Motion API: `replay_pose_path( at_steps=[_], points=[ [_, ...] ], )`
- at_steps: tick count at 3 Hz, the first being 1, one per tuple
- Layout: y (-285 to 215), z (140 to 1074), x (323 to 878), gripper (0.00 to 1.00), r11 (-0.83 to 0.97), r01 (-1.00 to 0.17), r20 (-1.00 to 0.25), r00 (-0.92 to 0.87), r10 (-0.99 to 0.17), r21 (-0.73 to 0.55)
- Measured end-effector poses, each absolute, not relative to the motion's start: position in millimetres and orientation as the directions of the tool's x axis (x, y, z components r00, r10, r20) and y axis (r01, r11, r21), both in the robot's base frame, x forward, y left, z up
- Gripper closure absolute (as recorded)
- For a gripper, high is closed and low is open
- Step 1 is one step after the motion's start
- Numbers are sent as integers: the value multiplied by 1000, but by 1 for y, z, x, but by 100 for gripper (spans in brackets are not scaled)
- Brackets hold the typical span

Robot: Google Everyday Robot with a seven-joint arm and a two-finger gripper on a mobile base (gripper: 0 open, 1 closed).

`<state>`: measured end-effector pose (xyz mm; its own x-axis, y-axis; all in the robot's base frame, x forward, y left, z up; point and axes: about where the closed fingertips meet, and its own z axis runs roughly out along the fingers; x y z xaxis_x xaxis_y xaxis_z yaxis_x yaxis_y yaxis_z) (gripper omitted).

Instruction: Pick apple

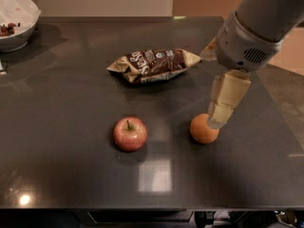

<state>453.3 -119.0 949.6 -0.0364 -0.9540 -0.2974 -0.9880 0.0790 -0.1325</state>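
The apple, small, round and red with a short brown stem, sits on the dark table at front centre. An orange round fruit lies to its right. My gripper hangs from the grey arm at the upper right and points down, with its cream tip just above and partly in front of the orange fruit's right side. It is well to the right of the apple and holds nothing that I can see.
A brown snack bag lies behind the apple at mid table. A white bowl with dark bits stands at the back left corner. The table's right edge runs close to the arm.
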Motion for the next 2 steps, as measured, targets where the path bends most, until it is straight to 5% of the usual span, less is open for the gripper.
replay_pose_path(
  at_steps=[2],
  points=[
    [-50, 919, 447, 0, -43, -996, -371, 69, -926, -79]
  ],
)
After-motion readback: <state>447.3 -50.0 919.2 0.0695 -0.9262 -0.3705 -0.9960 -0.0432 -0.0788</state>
